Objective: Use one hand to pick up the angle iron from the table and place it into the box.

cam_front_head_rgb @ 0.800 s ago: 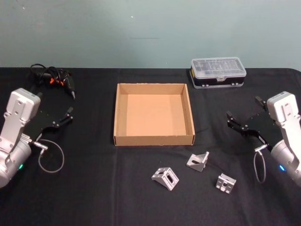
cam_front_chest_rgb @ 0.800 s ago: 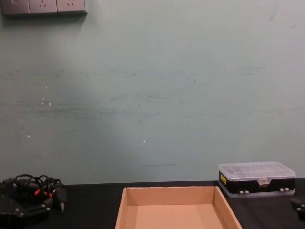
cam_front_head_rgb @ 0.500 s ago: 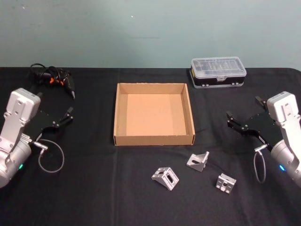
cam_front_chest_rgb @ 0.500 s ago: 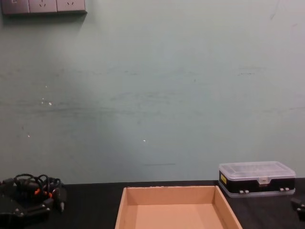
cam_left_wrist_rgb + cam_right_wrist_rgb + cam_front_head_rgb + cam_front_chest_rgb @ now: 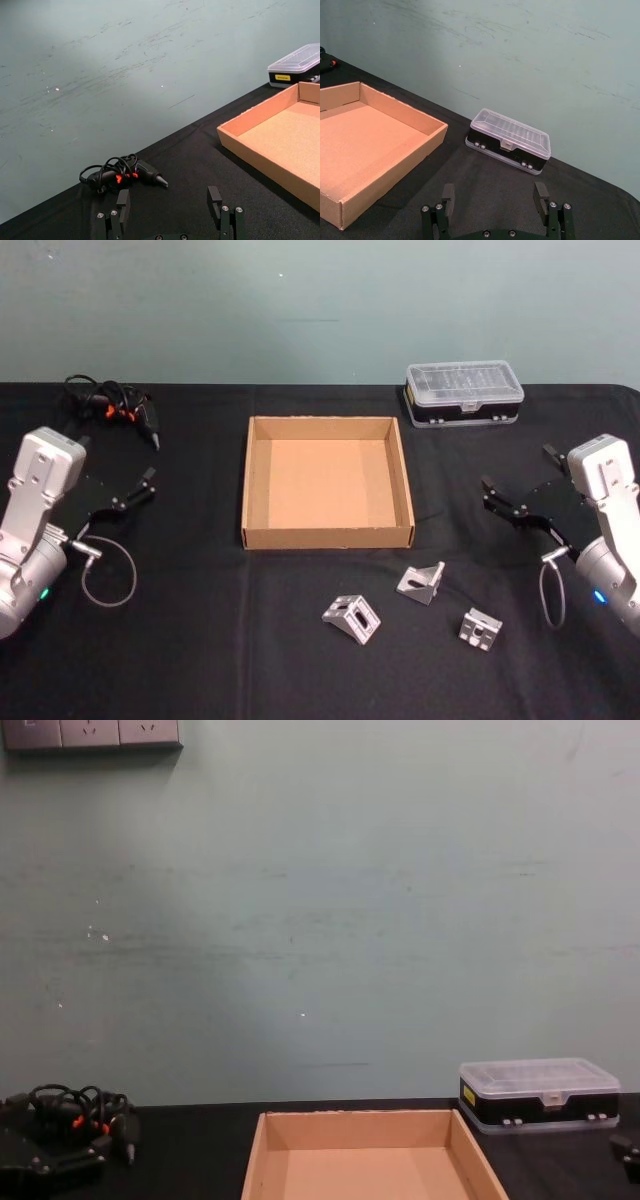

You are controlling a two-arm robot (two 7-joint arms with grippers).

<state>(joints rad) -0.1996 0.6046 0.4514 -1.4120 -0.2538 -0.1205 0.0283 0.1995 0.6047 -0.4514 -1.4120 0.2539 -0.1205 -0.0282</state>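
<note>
Black worktop (image 5: 200, 640) met a teal wall (image 5: 320, 300); 1 tan box (image 5: 327, 536) sat at centre; 3 angle irons (image 5: 421, 582) lay on worktop just in front of it; 1 clear-lidded case (image 5: 464, 393) stood back right; left claw (image 5: 168, 192) & right claw (image 5: 494, 187) hung at either side, both spread apart.

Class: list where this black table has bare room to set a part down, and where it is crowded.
Free: the table strip between the box and the left gripper, the near-left area, and the gap between box and right gripper. Crowded: near right, where three angle irons cluster; organiser case and cabled tool fill the far corners.
</note>
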